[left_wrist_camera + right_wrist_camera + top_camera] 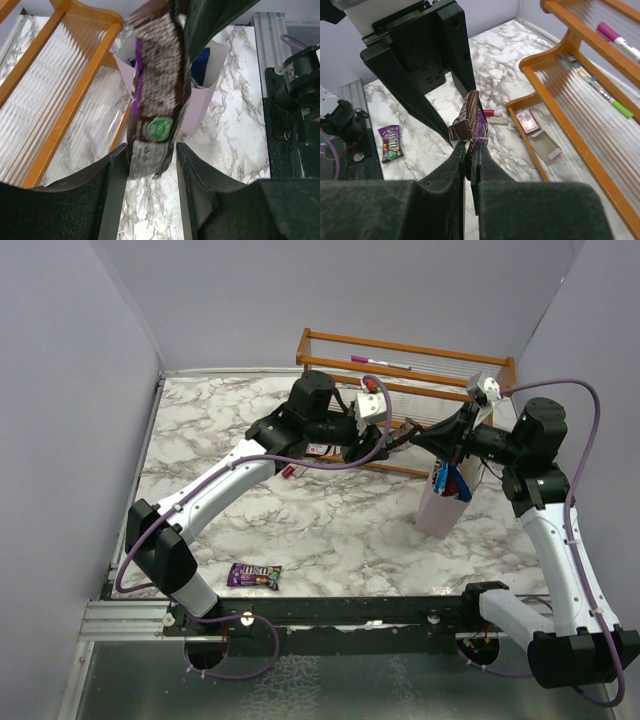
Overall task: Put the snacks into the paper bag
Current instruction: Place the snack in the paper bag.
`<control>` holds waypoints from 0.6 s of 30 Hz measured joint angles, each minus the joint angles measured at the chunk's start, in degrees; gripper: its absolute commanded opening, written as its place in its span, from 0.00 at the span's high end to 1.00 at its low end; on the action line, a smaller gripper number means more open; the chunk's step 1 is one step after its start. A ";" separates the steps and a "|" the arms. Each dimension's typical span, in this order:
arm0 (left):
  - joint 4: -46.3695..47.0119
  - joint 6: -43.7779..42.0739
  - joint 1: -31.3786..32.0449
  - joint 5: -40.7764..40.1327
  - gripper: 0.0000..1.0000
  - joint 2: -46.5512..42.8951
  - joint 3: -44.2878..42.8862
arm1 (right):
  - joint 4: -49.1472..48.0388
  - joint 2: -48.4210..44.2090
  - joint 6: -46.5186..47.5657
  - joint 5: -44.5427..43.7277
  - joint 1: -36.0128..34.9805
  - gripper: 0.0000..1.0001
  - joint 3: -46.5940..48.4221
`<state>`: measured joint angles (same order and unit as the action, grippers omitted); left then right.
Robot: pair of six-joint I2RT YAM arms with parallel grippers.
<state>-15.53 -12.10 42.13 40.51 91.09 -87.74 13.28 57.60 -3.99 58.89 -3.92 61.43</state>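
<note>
Right gripper (469,159) clamped on brown snack (470,117) – mid-frame, left gripper (151,152) jaws slightly apart around it, paper bag (438,510) centre-right

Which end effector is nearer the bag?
Right. The right end effector, shut on the brown snack, sits by the mouth of the bag; the left end effector, open round that snack, is farther left.
</note>
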 measured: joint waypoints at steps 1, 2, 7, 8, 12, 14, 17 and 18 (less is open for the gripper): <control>-0.20 -0.33 0.00 -0.20 0.46 0.00 0.00 | 0.46 -0.61 0.52 -0.70 0.31 0.99 0.00; -0.55 -0.61 0.00 -0.46 0.42 0.00 0.00 | 0.79 -1.07 0.94 -1.16 0.55 0.99 0.00; -4.59 -3.10 -0.04 -4.26 0.30 -0.15 0.00 | 4.81 -3.04 4.24 -4.46 2.34 0.99 1.25; -5.40 -3.72 -0.04 -5.25 0.29 -0.28 0.00 | 5.90 -3.41 5.20 -5.31 2.80 0.99 1.90; -9.29 -6.78 -0.07 -10.88 0.21 -1.77 0.00 | 10.49 -5.16 8.61 -8.52 4.57 0.99 5.33; -10.64 -7.93 -0.11 -13.68 0.19 -2.73 0.00 | 12.74 -6.58 10.64 -10.54 5.31 0.99 7.10; -12.39 -9.27 -0.63 -17.84 0.17 -4.70 0.02 | 16.46 -8.76 13.90 -13.77 6.45 0.99 9.70; -12.83 -9.64 -0.90 -19.04 0.16 -5.49 0.13 | 17.40 -9.22 14.80 -14.67 6.71 0.99 10.49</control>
<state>-28.36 -21.74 41.23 21.47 85.60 -87.61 30.68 48.38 10.81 44.23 2.79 71.92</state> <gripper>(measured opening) 0.818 0.040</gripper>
